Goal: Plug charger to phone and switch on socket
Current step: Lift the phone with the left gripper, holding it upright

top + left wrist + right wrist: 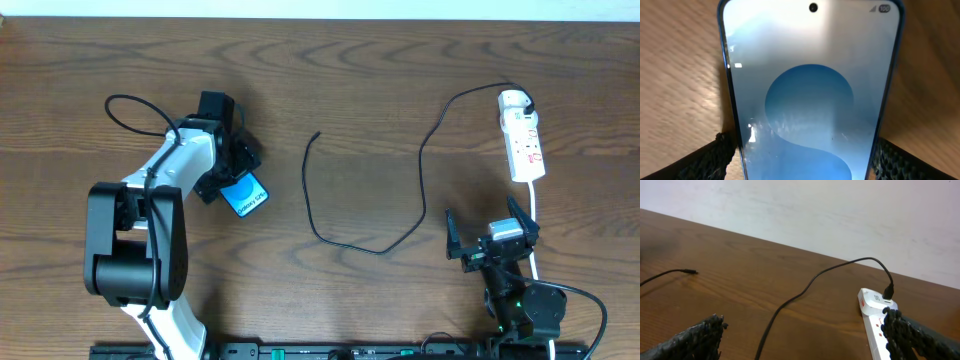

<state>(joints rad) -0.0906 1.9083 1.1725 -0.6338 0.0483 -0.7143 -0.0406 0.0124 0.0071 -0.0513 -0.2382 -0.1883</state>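
The phone [245, 195], its blue screen up, is at the left of the table and fills the left wrist view [810, 75]. My left gripper [234, 172] is over its upper end, and both fingers [805, 152] press on its long edges. The black charger cable [420, 160] runs from a white adapter [514, 99] at the far end of the socket strip [525, 140] in a loop to its free plug tip [317, 134]. The tip [691, 271] lies loose on the table. My right gripper [490, 243] is open and empty, just short of the strip [875, 330].
The strip's white cord [535, 215] runs toward the front past my right gripper. The cable loop [345, 243] lies on the wooden table [380, 70] between the two arms. A pale wall shows behind the table in the right wrist view.
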